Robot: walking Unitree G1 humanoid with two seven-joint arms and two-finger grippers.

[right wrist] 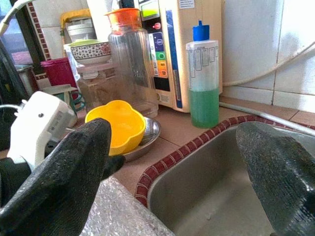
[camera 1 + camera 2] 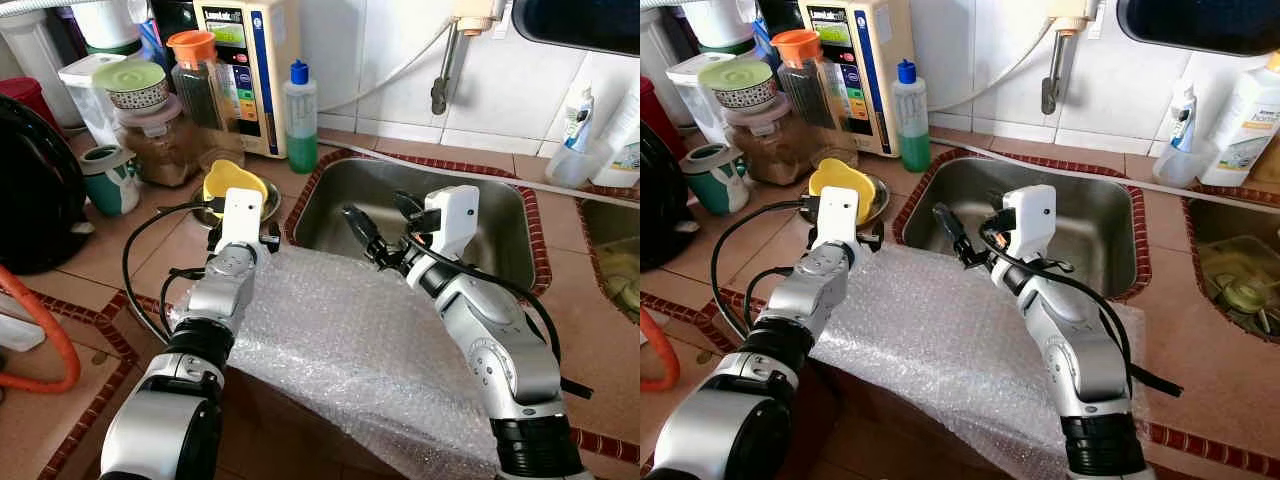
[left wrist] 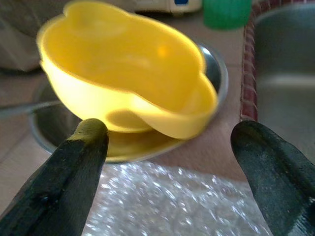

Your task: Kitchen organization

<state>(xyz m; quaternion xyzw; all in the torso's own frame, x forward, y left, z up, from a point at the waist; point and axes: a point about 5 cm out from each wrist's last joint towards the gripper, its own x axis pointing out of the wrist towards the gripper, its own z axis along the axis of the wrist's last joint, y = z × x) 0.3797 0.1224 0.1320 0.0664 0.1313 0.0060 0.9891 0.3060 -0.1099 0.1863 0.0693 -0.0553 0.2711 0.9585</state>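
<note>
While the left end effector (image 3: 167, 147), fingers apart, faces a yellow bowl (image 3: 123, 83) seemingly tilted in a steel dish (image 2: 268, 203), the right end effector (image 2: 385, 222) hangs spread above the sink (image 2: 500, 235).

Left arm (image 2: 215, 300) reaches over bubble wrap (image 2: 350, 350) toward yellow bowl (image 2: 232, 183), which sits in a steel dish (image 2: 268, 205) on the tiled counter (image 2: 120, 250). Right gripper (image 2: 385, 222) hangs above the sink (image 2: 500, 230), fingers apart, holding nothing. Behind the bowl: jar (image 2: 200, 85) with orange lid, green soap bottle (image 2: 300, 120), beige appliance (image 2: 250, 60). Green mug (image 2: 108, 180) on the left, next to a black pot (image 2: 35, 190). Orange hose (image 2: 45, 330) at far left.
</note>
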